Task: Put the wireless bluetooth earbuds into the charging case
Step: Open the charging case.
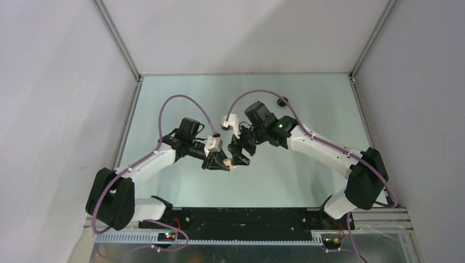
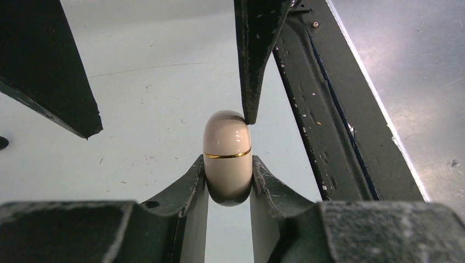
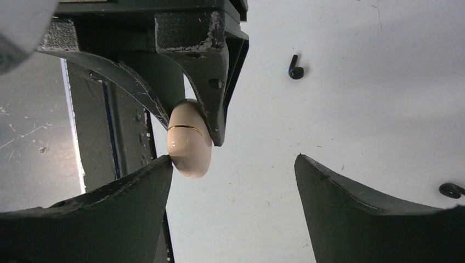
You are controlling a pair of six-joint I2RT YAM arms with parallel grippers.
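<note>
Pinching the shut charging case [image 2: 227, 137], your left gripper [image 2: 228, 163] must hold steady while your wide-open, empty right gripper [image 3: 233, 160] has a fingertip [image 3: 160, 167] at the lid's rounded end.

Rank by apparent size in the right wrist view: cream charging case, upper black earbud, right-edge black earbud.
1. cream charging case: clearly largest, though also nearest the camera.
2. upper black earbud and right-edge black earbud: not rankable, since the right-edge one shows only partly.
</note>
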